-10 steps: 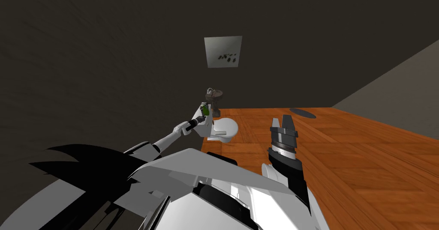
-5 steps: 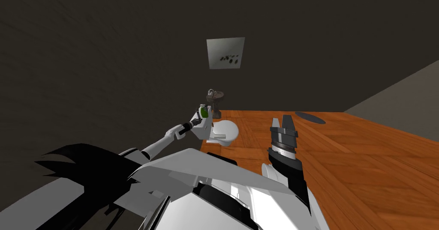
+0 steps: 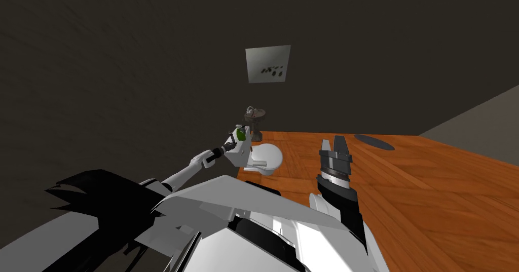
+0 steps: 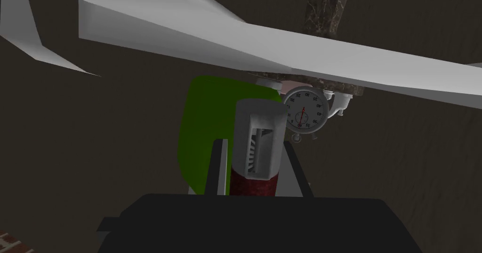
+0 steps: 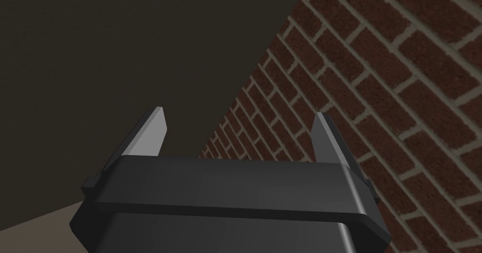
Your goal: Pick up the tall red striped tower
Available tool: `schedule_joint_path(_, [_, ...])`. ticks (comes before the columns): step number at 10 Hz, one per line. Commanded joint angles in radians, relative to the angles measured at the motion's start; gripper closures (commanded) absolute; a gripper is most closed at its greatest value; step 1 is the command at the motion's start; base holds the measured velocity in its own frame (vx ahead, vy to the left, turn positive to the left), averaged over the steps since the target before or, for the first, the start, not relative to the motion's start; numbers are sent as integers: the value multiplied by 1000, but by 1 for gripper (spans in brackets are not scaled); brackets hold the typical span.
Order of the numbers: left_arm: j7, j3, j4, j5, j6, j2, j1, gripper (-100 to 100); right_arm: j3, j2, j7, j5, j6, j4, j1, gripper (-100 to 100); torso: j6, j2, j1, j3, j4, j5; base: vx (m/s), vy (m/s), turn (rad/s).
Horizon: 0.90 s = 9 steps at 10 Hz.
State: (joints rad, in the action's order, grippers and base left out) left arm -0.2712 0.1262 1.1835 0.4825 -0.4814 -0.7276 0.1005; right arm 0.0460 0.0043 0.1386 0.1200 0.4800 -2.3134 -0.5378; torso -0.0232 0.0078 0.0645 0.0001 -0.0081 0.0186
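One tower (image 4: 258,123), grey and slatted at its upper end and dark red below, is sitting between the two fingers of the left gripper (image 4: 254,146). The blades are pressing its sides with only the tower's width between them. Whether its foot is touching anything cannot be told.

Just behind it one green thing (image 4: 207,118) is standing, and one round white dial (image 4: 306,112) with a red hand is showing just beside the tower.

In the head view the left arm (image 3: 197,160) is reaching out nearly straight, forward and to the left. Its gripper (image 3: 234,141) is hanging over the top of the tank (image 3: 238,155) of the one white toilet (image 3: 266,156), at the edge nearer the wall. One dark pedestal basin (image 3: 254,116) is standing behind the toilet.

The right gripper (image 3: 333,142) is pointing up beside the chest, over the wooden floor (image 3: 405,183). In its own wrist view the gripper (image 5: 240,116) is standing wide apart with nothing between its fingers.
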Motion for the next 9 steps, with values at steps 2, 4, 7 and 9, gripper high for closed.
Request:
schedule_joint_path(2, [-22, -40, -6, -26, -77, -22, 73, 100, 0, 0, 0, 0, 0, 0, 0, 0, -2, -1, -1, -1, 0, 1, 113, -67, 98])
schedule_joint_path(4, [-49, -79, -22, -49, -135, -37, 117, 100, 0, 0, 0, 0, 0, 0, 0, 0, 0, -1, 1, -1, 0, -1, 85, -45, 52])
schedule_joint_path(7, [-49, -79, -22, -49, -203, -37, 134, 100, 0, 0, 0, 0, 0, 0, 0, 0, 0, 0, 2, 0, 0, 0, 54, -35, 38])
schedule_joint_path(9, [-76, -117, -37, -72, -259, -52, 195, 100, 0, 0, 0, 0, 0, 0, 0, 0, -2, 0, 1, 0, 0, 1, 93, -58, 106])
